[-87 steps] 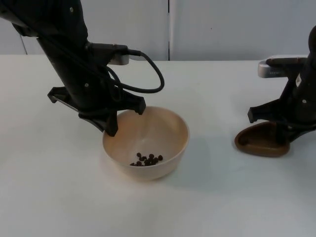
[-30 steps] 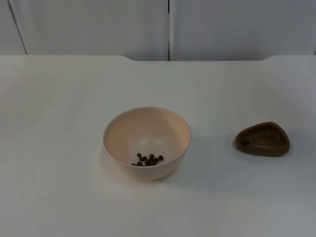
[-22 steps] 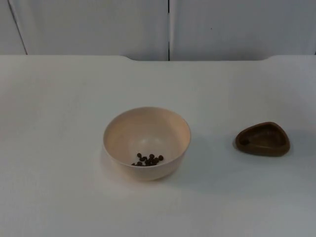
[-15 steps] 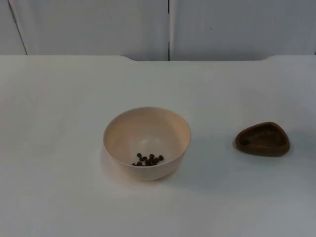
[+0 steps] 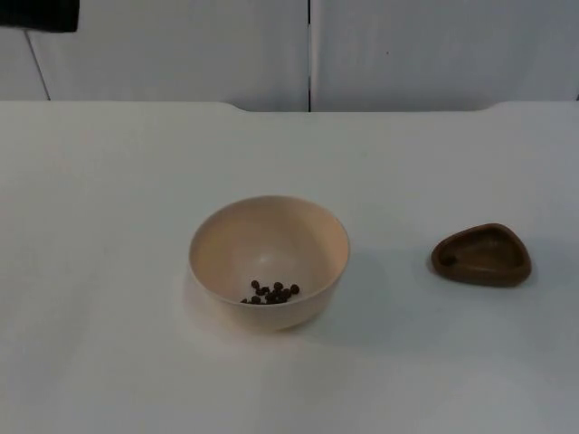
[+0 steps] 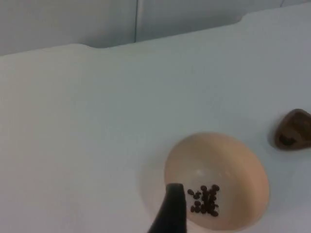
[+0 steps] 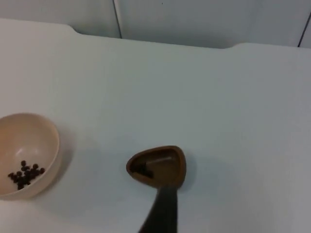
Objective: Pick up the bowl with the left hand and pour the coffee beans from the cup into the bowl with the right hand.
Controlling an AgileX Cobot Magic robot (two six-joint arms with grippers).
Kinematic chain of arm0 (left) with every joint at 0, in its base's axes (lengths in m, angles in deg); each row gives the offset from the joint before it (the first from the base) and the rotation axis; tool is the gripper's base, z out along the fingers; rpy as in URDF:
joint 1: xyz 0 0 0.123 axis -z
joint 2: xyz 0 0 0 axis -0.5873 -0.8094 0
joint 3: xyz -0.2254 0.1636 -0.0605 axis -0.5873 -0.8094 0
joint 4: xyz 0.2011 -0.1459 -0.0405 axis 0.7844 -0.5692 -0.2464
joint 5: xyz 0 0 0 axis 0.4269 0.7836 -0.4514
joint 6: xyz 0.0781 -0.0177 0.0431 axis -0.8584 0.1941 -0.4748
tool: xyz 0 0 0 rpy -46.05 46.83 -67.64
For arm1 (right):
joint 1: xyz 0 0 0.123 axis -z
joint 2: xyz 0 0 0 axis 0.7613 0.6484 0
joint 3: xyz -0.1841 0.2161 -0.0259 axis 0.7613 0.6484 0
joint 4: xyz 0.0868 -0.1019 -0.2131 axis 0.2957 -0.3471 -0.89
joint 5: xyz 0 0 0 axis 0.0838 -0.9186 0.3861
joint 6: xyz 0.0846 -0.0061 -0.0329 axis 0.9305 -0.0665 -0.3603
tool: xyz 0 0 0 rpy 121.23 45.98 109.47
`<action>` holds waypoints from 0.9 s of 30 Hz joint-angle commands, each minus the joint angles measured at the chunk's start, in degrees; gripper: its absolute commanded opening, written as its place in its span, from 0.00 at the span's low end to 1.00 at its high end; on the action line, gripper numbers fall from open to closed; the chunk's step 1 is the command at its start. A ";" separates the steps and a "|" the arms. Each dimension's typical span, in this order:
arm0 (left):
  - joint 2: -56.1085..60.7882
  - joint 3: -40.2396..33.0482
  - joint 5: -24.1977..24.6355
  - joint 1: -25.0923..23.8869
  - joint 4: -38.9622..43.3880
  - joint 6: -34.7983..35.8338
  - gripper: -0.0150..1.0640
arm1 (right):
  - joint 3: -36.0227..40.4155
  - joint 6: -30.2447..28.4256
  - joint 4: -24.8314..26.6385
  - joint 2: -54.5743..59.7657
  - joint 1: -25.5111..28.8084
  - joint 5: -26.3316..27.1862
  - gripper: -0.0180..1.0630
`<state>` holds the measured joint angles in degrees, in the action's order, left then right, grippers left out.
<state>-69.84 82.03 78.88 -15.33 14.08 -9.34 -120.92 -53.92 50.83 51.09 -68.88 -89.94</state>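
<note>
A beige bowl [image 5: 269, 237] stands on the white table near the middle, with several coffee beans [image 5: 271, 292] in its bottom. A brown teardrop-shaped cup [image 5: 481, 255] rests upright on the table to its right, with a dark patch at its narrow end. In the left wrist view one black fingertip [image 6: 171, 208] of my left gripper hangs high up, drawn back from the bowl [image 6: 228, 155] and beans [image 6: 205, 199]. One fingertip [image 7: 163, 208] of my right gripper hangs high up, drawn back from the cup [image 7: 158, 166]. Both grippers are open and hold nothing.
A grey partition wall [image 5: 407, 50] closes the table's far edge. A black piece of the left arm [image 5: 36, 14] shows at the upper left corner of the top view. White table top [image 5: 109, 226] surrounds bowl and cup.
Both arms, earlier down at the bowl and the cup, have lifted away out of the top view. A black piece of the left arm has just appeared at the upper left. Bowl and cup stayed put.
</note>
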 commanded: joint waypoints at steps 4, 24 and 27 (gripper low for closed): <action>5.80 -2.39 0.30 -0.07 -0.81 -0.11 0.69 | 4.14 -1.84 2.11 -6.64 0.13 -0.13 0.70; 32.99 -13.86 9.42 -0.07 1.51 0.72 0.69 | 8.72 -11.07 9.10 -33.29 0.13 -16.08 0.70; 34.89 -13.96 12.04 -0.07 2.65 0.91 0.69 | 8.72 -11.07 9.10 -35.60 0.13 -18.00 0.70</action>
<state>-35.93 68.34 89.31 -15.33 15.66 -9.00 -112.32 -64.01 59.57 16.62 -68.88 -106.53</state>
